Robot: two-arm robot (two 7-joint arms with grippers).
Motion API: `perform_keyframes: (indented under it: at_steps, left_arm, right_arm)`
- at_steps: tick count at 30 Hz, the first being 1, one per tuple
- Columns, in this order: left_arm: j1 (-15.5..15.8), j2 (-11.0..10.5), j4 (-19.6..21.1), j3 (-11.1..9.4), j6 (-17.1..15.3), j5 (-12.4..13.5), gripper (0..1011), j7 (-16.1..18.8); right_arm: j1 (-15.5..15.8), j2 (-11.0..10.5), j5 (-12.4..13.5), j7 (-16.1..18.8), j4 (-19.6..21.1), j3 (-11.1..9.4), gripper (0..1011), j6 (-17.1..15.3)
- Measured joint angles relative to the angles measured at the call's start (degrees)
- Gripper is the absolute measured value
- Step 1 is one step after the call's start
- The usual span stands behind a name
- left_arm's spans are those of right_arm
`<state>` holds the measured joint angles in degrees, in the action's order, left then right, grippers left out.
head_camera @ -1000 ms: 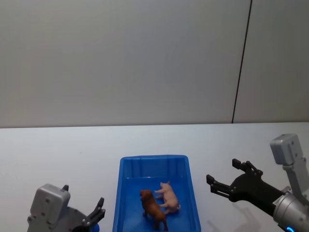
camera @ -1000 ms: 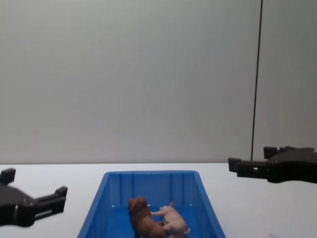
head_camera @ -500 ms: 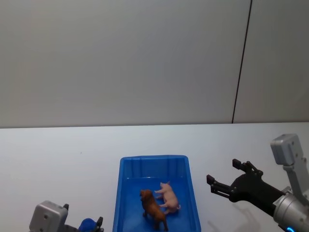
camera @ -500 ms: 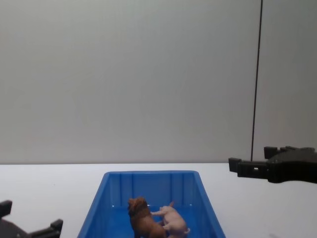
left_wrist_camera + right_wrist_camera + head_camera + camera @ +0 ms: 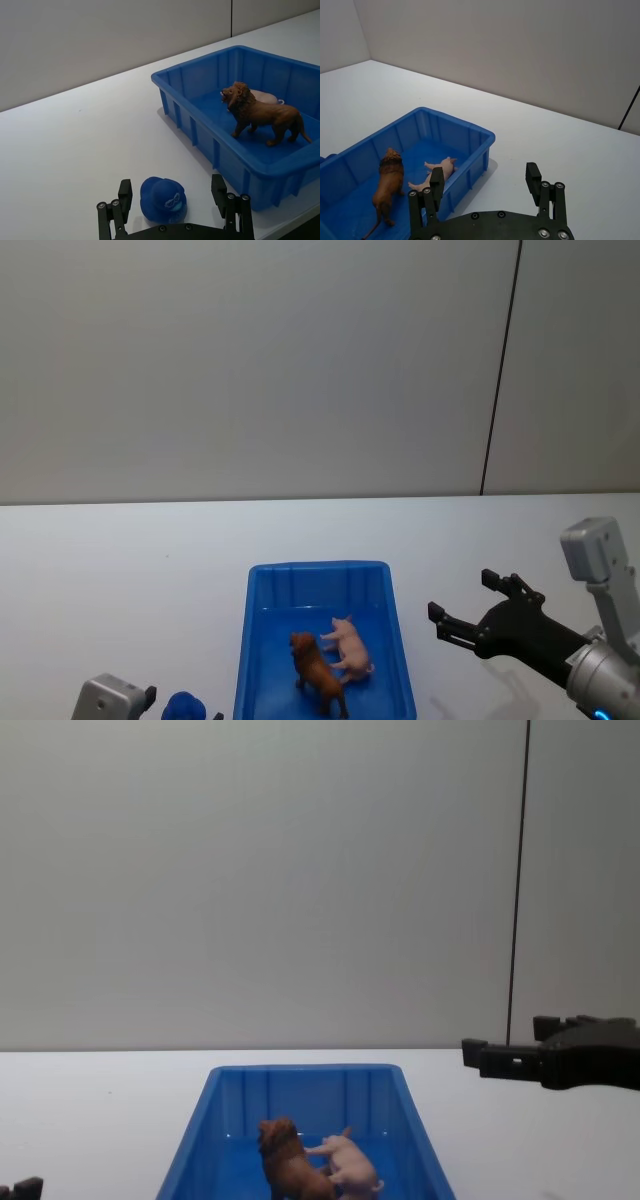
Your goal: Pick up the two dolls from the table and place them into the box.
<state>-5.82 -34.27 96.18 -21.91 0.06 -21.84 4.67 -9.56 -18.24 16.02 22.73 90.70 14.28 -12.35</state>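
Both dolls are inside the blue box on the white table. The brown lion stands upright, and the pink pig lies beside it, touching it. In the left wrist view the lion hides most of the pig. My left gripper is low at the table's near left, left of the box, open and empty. My right gripper hovers to the right of the box, open and empty. It sees the lion and the pig from above.
A small round blue cap-like object with a white mark lies on the table just ahead of the left gripper, between the lines of its fingers and next to the box's left wall. Bare white tabletop spreads to the left, right and behind. A grey wall stands at the back.
My left gripper has sunk down and back toward the near left edge, uncovering the small blue object. The right gripper and both dolls have stayed put.
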Motion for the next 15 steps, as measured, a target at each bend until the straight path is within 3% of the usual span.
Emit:
perform_keyframes:
  at_steps: [15]
  left_arm:
    - [2.0, 2.1, -4.5, 0.5, -0.8, -0.1, 985, -1.9]
  right_arm:
    - [0.0, 0.0, 0.0, 0.0, 0.0, 0.0, 1001, 0.0]
